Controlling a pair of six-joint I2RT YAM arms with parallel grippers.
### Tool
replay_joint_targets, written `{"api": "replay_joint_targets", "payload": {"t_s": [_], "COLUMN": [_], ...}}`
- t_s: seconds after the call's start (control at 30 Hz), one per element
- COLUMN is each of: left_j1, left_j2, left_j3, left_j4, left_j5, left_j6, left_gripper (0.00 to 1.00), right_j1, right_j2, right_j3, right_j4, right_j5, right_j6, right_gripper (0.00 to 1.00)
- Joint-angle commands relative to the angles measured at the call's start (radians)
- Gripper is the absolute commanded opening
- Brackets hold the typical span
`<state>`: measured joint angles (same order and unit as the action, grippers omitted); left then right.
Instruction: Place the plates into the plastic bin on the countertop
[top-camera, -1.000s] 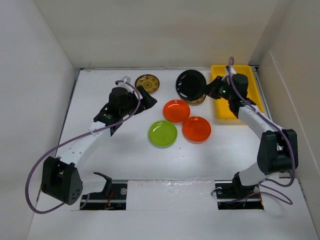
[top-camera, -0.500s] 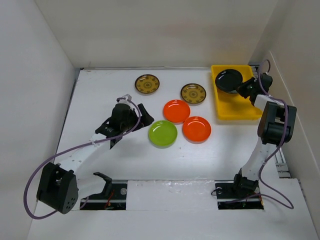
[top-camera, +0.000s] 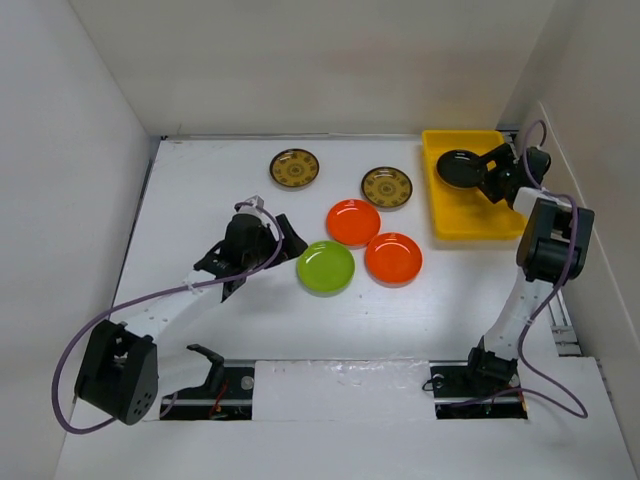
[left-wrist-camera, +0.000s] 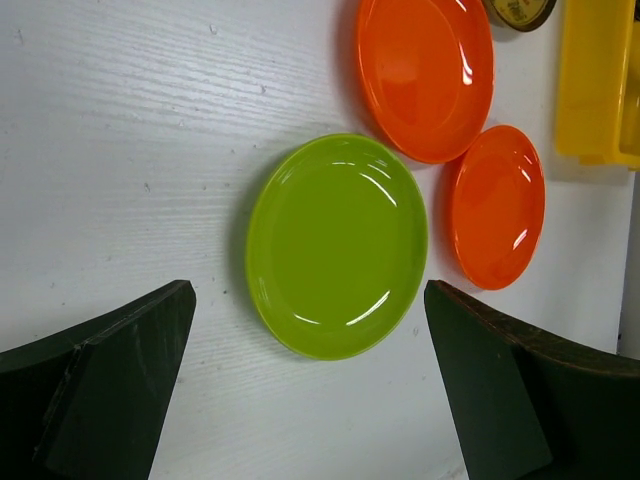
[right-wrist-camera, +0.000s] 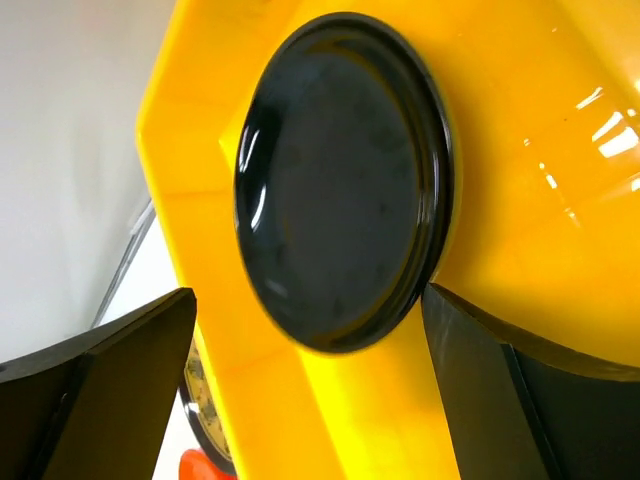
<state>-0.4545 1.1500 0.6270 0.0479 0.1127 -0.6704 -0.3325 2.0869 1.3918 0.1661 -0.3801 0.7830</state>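
Note:
The black plate (top-camera: 460, 168) (right-wrist-camera: 340, 180) lies in the far left corner of the yellow plastic bin (top-camera: 470, 205) (right-wrist-camera: 540, 230). My right gripper (top-camera: 490, 175) (right-wrist-camera: 310, 400) hovers just beside it, open, holding nothing. On the white countertop (top-camera: 200, 200) lie a lime green plate (top-camera: 325, 267) (left-wrist-camera: 337, 245), two orange plates (top-camera: 353, 222) (top-camera: 393, 258) and two brown-gold plates (top-camera: 295, 168) (top-camera: 387, 186). My left gripper (top-camera: 258, 252) (left-wrist-camera: 305, 400) is open above the countertop just left of the green plate, which shows between and ahead of its fingers (left-wrist-camera: 110, 390).
White walls enclose the countertop on three sides. The bin stands against the right wall at the back. The orange plates (left-wrist-camera: 425, 75) (left-wrist-camera: 497, 205) lie close behind and right of the green one, almost touching it. The arm bases are at the near edge.
My right gripper carried the black plate over the bin, then opened and let it down inside. My left gripper moved from beside the far brown-gold plate toward the green plate.

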Motion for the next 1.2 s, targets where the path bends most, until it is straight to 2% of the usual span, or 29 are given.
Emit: {"api": "replay_joint_targets", "payload": {"t_s": [0.0,0.1,0.3,0.4,0.53,0.63,0.7,0.73,0.83,0.97,1.0,1.03,1.17], "left_j1": [-0.001,-0.001,-0.042,-0.099,-0.099,-0.099,-0.099,-0.099,-0.099,-0.099,-0.099,-0.099,-0.099], "left_j2": [0.001,0.022,0.089,0.147,0.215,0.269,0.295,0.307,0.350,0.378,0.378,0.364,0.240], "left_j3": [-0.012,-0.033,-0.066,-0.044,-0.044,-0.024,-0.024,-0.024,-0.024,-0.024,-0.024,-0.024,-0.024], "left_j4": [0.041,0.032,0.084,0.113,0.158,0.158,0.158,0.158,0.181,0.194,0.169,0.150,0.043], "left_j5": [0.010,0.001,0.001,-0.019,-0.008,-0.018,-0.028,-0.028,-0.028,-0.028,-0.042,-0.068,-0.142], "left_j6": [0.008,0.008,-0.012,-0.026,-0.051,-0.061,-0.072,-0.072,-0.096,-0.107,-0.116,-0.116,-0.126], "left_gripper": [1.00,1.00,1.00,1.00,1.00,0.93,0.84,0.72,0.58,0.24,0.08,0.00,0.00], "right_j1": [0.007,0.016,0.108,0.156,0.242,0.276,0.285,0.285,0.285,0.303,0.303,0.317,0.391], "right_j2": [-0.111,-0.247,-0.467,-0.531,-0.690,-0.749,-0.804,-0.824,-0.907,-0.959,-0.973,-0.982,-0.970], "right_j3": [-0.010,-0.105,-0.188,-0.255,-0.349,-0.402,-0.421,-0.438,-0.450,-0.459,-0.459,-0.459,-0.471], "right_j4": [0.049,0.049,-0.146,-0.158,-0.158,-0.158,-0.158,-0.158,-0.158,-0.158,-0.158,-0.158,-0.129], "right_j5": [-0.013,0.024,0.194,0.132,0.122,0.075,0.040,0.040,0.029,-0.008,-0.020,-0.020,-0.086], "right_j6": [-0.021,-0.021,-0.054,-0.054,-0.086,-0.087,-0.096,-0.096,-0.096,-0.105,-0.119,-0.119,-0.215], "right_gripper": [1.00,1.00,1.00,1.00,1.00,1.00,1.00,1.00,1.00,1.00,1.00,1.00,1.00]}}
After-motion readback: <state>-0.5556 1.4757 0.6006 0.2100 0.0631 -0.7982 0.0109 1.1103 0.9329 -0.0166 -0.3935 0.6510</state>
